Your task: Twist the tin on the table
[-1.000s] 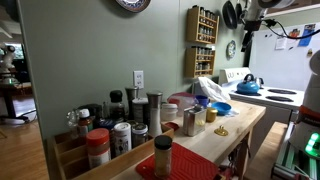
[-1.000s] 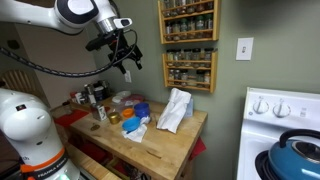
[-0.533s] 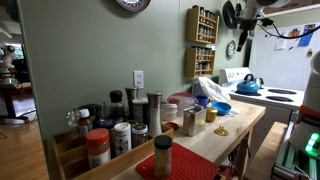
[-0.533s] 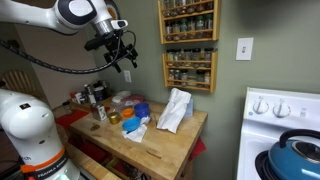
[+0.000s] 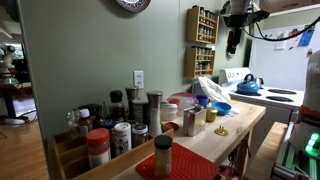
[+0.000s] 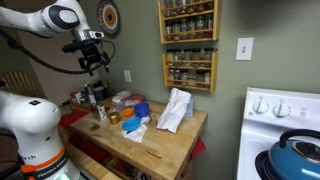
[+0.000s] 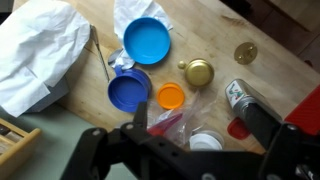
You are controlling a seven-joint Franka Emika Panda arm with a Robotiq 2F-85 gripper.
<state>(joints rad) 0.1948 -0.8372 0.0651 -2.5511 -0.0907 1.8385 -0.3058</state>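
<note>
The tin stands upright on the pale wood table, next to a small yellow-topped jar. In an exterior view it is small and hard to pick out near the table's left end. In the wrist view the tin shows from above, right of the gold-topped jar. My gripper hangs high above the table, well clear of the tin, and it also shows in an exterior view. In the wrist view its fingers are spread apart and hold nothing.
A blue bowl, a blue cup, an orange lid, crumpled white paper and a plastic bag lie on the table. Many jars crowd one end. A spice rack hangs on the wall. A stove with a blue kettle stands beside the table.
The arm has swung sideways over the table and the gripper has come toward the jar end. Nothing on the table has moved.
</note>
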